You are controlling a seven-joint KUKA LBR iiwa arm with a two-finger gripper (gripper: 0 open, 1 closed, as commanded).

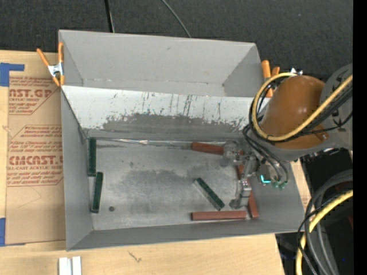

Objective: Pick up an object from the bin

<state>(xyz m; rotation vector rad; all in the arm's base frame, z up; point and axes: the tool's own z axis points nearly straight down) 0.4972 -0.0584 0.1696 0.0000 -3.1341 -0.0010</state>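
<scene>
Gripper [242,195] is by the bin's [143,96] rt wall; we see a long brown stick [218,215] just beside it. Spread or pinching? We can't tell.

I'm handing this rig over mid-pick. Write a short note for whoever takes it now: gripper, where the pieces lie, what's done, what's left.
Gripper: low at the right side of the bin; grip unclear.
Nearest: long red bar just right of it, long red bar along the front wall, middle green bar to its left.
Elsewhere: back red bar; two more at the left wall, rear green bar and front green bar.
Done: gripper is down among the bars.
Left: lift one bar out.
</scene>
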